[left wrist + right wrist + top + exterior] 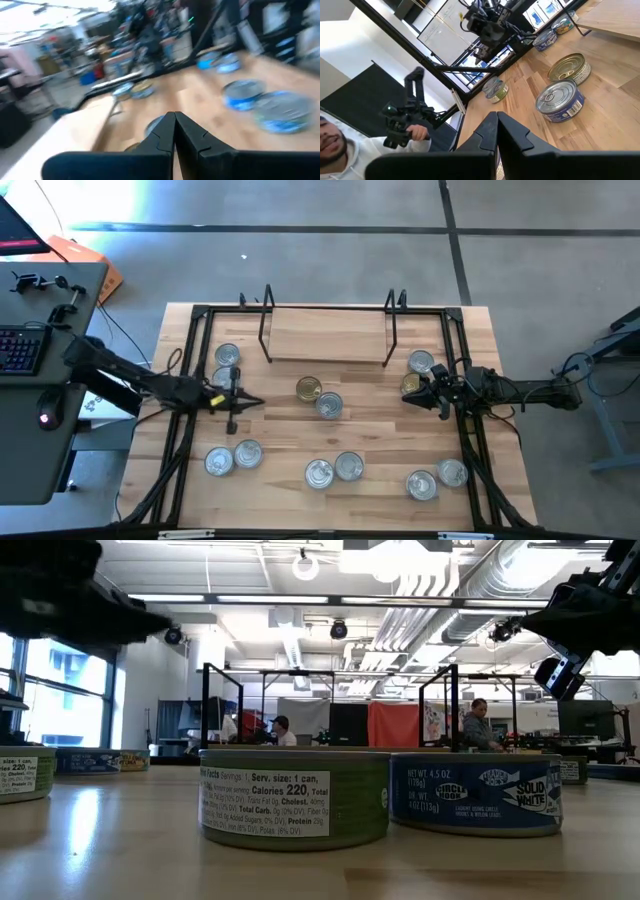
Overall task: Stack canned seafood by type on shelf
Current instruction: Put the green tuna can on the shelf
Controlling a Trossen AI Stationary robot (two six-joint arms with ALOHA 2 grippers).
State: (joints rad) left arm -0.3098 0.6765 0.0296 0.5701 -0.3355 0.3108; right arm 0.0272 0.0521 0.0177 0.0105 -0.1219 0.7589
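Tins (330,406) lie scattered across the table (280,430), none on the bare shelf (325,333) at its far edge. Left gripper (255,403) and right gripper (408,394) hover mid-table, fingers together, holding nothing.
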